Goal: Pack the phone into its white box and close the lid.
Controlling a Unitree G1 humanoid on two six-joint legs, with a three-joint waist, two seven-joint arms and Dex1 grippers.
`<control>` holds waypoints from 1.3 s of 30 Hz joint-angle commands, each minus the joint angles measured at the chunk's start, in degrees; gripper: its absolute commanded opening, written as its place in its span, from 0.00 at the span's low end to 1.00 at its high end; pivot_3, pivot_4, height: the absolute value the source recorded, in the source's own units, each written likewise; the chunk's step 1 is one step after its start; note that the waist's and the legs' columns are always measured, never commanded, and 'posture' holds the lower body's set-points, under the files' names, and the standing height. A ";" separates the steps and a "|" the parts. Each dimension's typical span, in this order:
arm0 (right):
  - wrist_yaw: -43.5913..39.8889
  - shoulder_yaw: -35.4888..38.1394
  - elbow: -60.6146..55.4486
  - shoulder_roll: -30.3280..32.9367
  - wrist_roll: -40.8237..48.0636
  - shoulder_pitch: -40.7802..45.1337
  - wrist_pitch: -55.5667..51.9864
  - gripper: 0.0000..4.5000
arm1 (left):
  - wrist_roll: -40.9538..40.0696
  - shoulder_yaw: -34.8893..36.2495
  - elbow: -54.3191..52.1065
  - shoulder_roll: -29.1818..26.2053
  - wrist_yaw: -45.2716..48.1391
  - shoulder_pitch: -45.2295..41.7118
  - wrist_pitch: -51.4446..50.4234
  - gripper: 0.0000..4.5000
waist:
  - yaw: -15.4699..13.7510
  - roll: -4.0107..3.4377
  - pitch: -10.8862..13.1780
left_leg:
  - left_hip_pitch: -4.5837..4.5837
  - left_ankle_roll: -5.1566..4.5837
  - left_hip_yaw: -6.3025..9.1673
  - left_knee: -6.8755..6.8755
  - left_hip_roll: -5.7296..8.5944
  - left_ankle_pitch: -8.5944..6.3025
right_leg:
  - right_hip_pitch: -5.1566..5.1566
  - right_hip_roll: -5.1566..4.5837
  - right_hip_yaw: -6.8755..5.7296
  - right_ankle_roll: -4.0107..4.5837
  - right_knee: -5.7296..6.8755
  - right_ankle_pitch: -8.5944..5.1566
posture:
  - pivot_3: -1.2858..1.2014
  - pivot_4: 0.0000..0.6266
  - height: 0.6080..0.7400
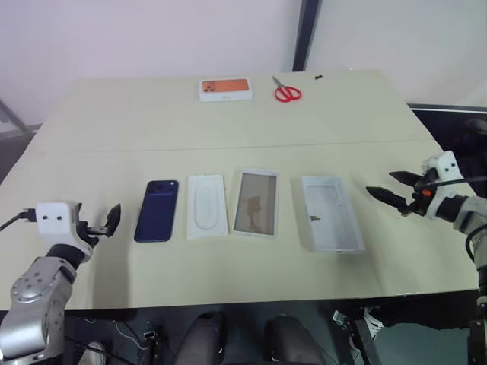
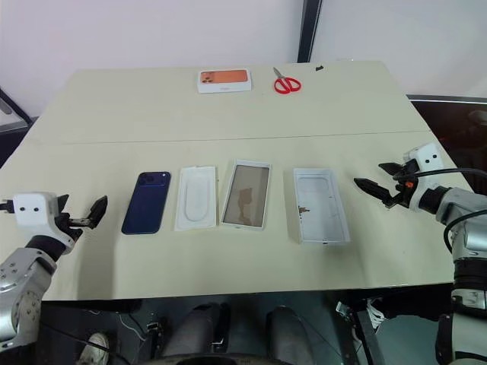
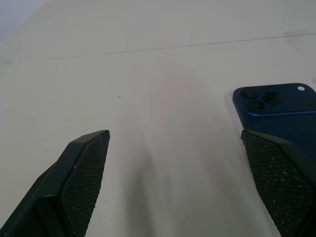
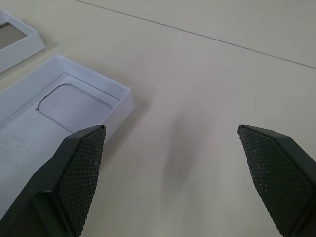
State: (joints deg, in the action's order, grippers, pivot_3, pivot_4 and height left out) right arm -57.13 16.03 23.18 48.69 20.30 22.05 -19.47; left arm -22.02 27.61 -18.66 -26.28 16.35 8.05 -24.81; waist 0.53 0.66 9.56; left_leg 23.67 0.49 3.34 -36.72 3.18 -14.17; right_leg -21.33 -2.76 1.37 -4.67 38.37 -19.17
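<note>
Both sets of fingers spread wide, grasping nothing — left fingers (image 1: 106,223) near the phone (image 1: 157,210) toward the desk (image 1: 251,122) front edge, right fingers (image 1: 397,190) beside the white box (image 1: 332,213). Lid (image 1: 256,202) between, inside up. Risked skidding the glossy, flat-lying phone off that front edge — little purchase.

Navy phone (image 1: 157,211); white box (image 1: 332,214); red scissors (image 1: 287,91); beige table (image 1: 228,122).

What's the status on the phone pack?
Left gripper and right gripper open, empty. Phone, white box, lid apart on table. Insert between phone and lid.
</note>
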 commanded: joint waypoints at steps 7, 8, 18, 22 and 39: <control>-0.51 -2.24 -0.01 -1.33 -0.30 5.19 1.85 1.00 | 0.10 0.80 -4.26 1.06 -1.24 0.78 0.42 1.00 | -0.05 0.00 0.00 | 0.00 0.00 0.00 0.00 0.00 0.00 | 0.01 0.00 -0.01 0.00 -0.01 0.00 | 0.52 0.24 1.00; -0.57 -2.53 -0.48 -1.67 -0.25 5.39 1.85 1.00 | -0.03 0.78 -4.80 1.15 -1.34 0.86 0.23 1.00 | -0.06 0.00 0.00 | 0.00 0.00 0.00 0.00 0.00 0.00 | 0.01 0.00 -0.01 0.00 -0.01 0.00 | 0.52 0.24 1.00; 2.25 -7.45 -22.58 -7.57 3.14 1.02 -5.17 1.00 | -3.03 -8.85 -10.76 2.20 0.07 -2.76 -6.60 1.00 | -0.26 -0.02 0.00 | 0.00 0.00 0.02 -0.01 0.00 0.00 | 0.01 0.01 -0.02 0.00 0.01 0.01 | 0.52 0.24 1.00; 4.25 -10.12 -36.41 -8.78 5.91 -1.46 -11.16 1.00 | -6.44 -13.77 -13.66 2.32 -0.09 -6.85 -14.23 1.00 | -0.47 -0.02 0.01 | 0.04 0.00 0.02 -0.05 0.01 0.00 | -0.01 0.01 -0.02 -0.02 0.00 0.01 | 0.52 0.24 1.00; 6.46 -17.72 -47.14 -11.62 7.30 -2.01 -13.83 1.00 | -14.82 -10.47 -9.04 14.76 -14.74 -29.22 -57.72 1.00 | -1.21 0.05 0.03 | 0.05 0.02 0.09 -0.29 0.02 0.01 | 0.01 0.12 -0.09 -0.07 0.14 0.03 | 0.52 0.24 1.00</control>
State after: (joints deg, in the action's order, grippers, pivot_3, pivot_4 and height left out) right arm -50.25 -1.92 -23.14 37.10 27.20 19.51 -34.47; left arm -36.75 15.37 -27.23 -11.92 2.40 -20.08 -80.82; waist -0.67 0.70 9.59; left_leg 23.72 0.53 3.43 -37.01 3.20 -14.15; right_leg -21.33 -2.64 1.28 -4.74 38.52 -19.14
